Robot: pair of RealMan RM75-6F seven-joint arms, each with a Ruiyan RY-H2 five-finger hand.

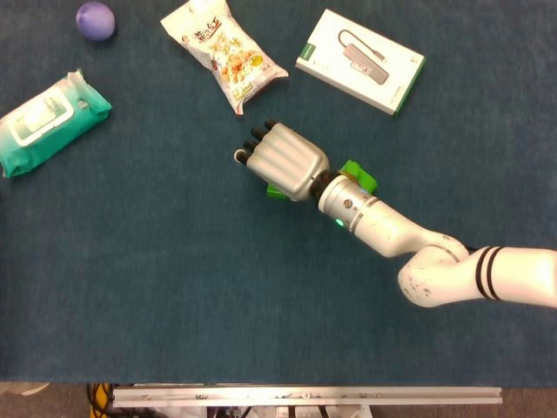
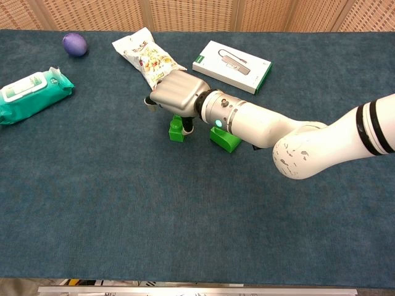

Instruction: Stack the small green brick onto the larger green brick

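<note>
Step in hand, as judged: reach and grasp of the small green plastic brick (image 2: 178, 130); stacking not yet begun.

Right hand (image 2: 176, 94), silver-backed, sits palm-down directly over the small brick. Chest view shows only the brick's lower body below the palm; head view shows a green sliver at the hand's 6 o'clock edge. Fingers point toward 10 o'clock and curl downward. Whether they are clamped on the brick or merely draped over it cannot be told: the contact is hidden by the palm.

Larger green plastic brick (image 1: 359, 176) rests on the dark blue table (image 1: 157, 287), near the small brick at its 3 o'clock, partly under the wrist.

Left hand not seen in either view.

Next move likely calls for confirming a firm pinch, lifting clear, shifting toward 3 o'clock, then aligning studs before pressing down. The forearm overhanging the target may need to swing aside.
</note>
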